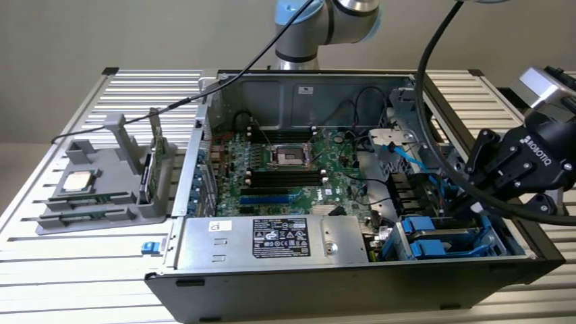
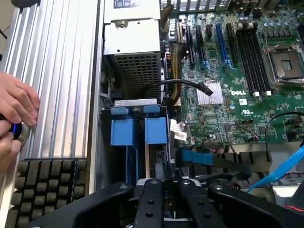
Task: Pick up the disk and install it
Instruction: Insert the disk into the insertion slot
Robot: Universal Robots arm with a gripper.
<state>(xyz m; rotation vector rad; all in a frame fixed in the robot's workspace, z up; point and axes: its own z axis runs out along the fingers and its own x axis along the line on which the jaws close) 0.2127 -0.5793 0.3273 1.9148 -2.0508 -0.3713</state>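
Disk nearly home in the bay.
The gripper (image 2: pixel 168 190), jaws nearly closed, pinches the disk (image 2: pixel 156 130) in the case (image 1: pixel 360 297) at its four o'clock corner; seating remains.

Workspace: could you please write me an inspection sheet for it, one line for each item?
Surface: slatted metal table, with an open computer case on it.
Job's things: blue disk carriers stand in the drive bay beside the power supply; whether one is gripped cannot be told.
Clutter: grey holder at the exterior view's left, with a square chip and a dark upright card.
Grippers: gripper low over the drive bay.
Cables: thick black cable running to the wrist; blue flat cables inside the case.
Surroundings: a person's hand on the table edge at a blue-lit button.
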